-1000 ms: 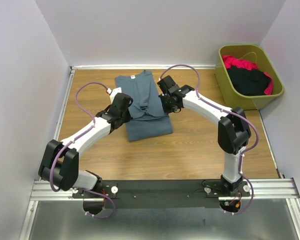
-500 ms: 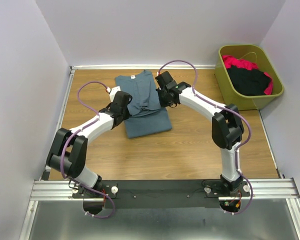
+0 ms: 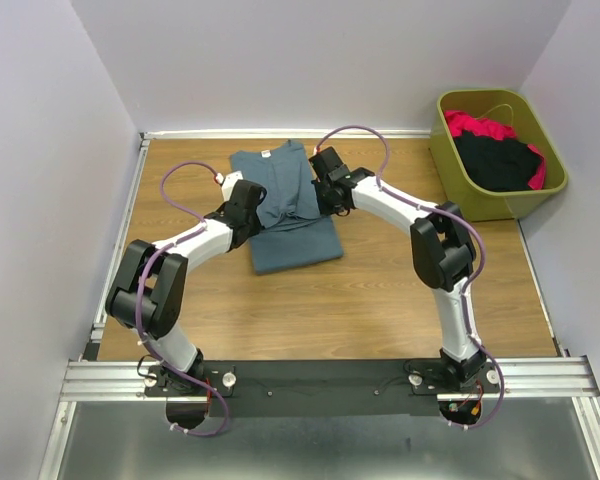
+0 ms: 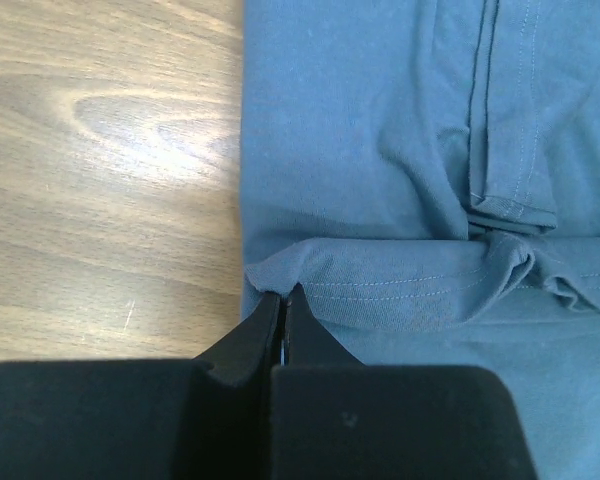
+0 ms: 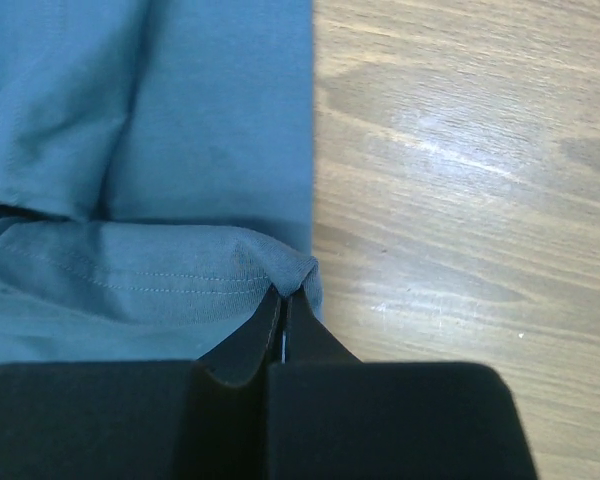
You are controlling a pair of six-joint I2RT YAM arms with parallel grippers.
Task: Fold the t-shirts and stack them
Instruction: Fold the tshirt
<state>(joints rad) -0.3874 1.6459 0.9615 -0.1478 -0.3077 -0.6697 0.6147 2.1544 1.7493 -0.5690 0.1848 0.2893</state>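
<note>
The slate-blue t-shirt (image 3: 288,205) lies on the wooden table (image 3: 380,290), its sides folded in and its bottom hem lifted over the body. My left gripper (image 3: 257,212) is shut on the hem's left corner, seen in the left wrist view (image 4: 283,294) on the blue t-shirt (image 4: 380,150). My right gripper (image 3: 320,196) is shut on the hem's right corner, seen in the right wrist view (image 5: 284,293) on the blue t-shirt (image 5: 180,130). A black t-shirt (image 3: 495,160) and a red-pink t-shirt (image 3: 477,125) lie in the bin.
The olive-green bin (image 3: 448,158) stands at the back right of the table. White walls close in the back and both sides. Bare wood shows left of the shirt (image 4: 100,150) and right of it (image 5: 460,180).
Both grippers have carried the shirt's bottom hem toward the collar. The fold has moved further up the shirt and both arms have stretched out.
</note>
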